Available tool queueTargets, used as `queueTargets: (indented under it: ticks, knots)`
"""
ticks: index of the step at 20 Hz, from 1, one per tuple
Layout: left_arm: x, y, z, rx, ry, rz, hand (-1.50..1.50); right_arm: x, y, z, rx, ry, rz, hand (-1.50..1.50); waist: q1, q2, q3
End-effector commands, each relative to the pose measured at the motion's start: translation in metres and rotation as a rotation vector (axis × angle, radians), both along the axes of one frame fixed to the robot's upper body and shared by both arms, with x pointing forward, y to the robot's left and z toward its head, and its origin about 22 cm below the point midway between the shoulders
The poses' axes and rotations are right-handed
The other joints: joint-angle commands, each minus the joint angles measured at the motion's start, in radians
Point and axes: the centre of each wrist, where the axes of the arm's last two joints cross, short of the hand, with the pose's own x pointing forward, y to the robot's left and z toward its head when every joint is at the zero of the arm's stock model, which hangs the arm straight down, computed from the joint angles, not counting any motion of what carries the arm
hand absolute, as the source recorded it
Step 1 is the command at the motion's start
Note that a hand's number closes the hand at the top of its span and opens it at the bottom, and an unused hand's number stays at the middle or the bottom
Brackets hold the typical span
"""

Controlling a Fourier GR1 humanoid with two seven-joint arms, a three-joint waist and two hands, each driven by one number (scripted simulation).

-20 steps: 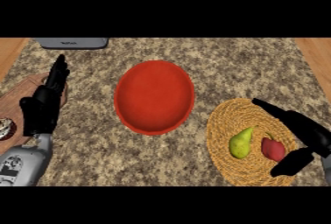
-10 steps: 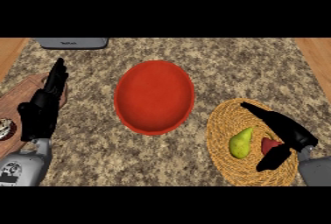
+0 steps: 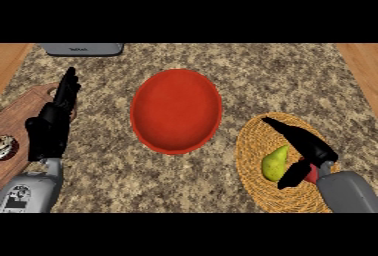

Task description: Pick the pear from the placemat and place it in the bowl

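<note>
A yellow-green pear (image 3: 275, 163) lies on the round woven placemat (image 3: 258, 190) at the right of the counter. My right hand (image 3: 310, 148) hovers right over it, fingers stretched toward the mat's far edge and thumb reaching down beside the pear; the hand is open and I cannot tell whether it touches the pear. A red fruit (image 3: 313, 174) shows only as a sliver under the wrist. The red bowl (image 3: 176, 110) stands at the counter's middle, with nothing in it. At the left edge my left hand (image 3: 53, 125) rests open, fingers up.
A wooden board (image 3: 22, 112) lies under the left hand, with a small round object (image 3: 6, 147) at the view's left edge. A grey appliance (image 3: 81, 48) sits at the back left. Wood floor shows beyond both counter sides.
My right hand has moved leftward over the placemat, from its right rim to directly above the pear, covering most of the red fruit. The left hand has stayed put.
</note>
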Motion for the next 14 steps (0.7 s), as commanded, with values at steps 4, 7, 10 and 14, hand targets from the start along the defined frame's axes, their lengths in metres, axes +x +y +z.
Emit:
queueTargets:
  ticks: [4,7,10,14]
  knots:
    - [-0.012,0.015,0.009,-0.003,-0.013,-0.019,0.0,-0.004,-0.013,-0.025,-0.076,-0.074,0.104,1.5,0.005,0.0,0.0]
    - [-0.004,-0.007,0.012,0.018,0.001,0.0,0.0,0.01,-0.015,-0.023,-0.061,-0.09,0.094,1.5,0.0,0.0,0.0]
    - [0.006,0.01,-0.011,0.006,0.007,0.0,0.0,0.003,0.008,-0.042,-0.045,-0.111,0.105,1.5,-0.002,0.001,0.0]
    - [0.007,-0.005,0.008,0.003,-0.004,-0.004,0.0,-0.011,0.013,-0.031,0.002,-0.135,0.111,1.5,-0.005,-0.001,0.0]
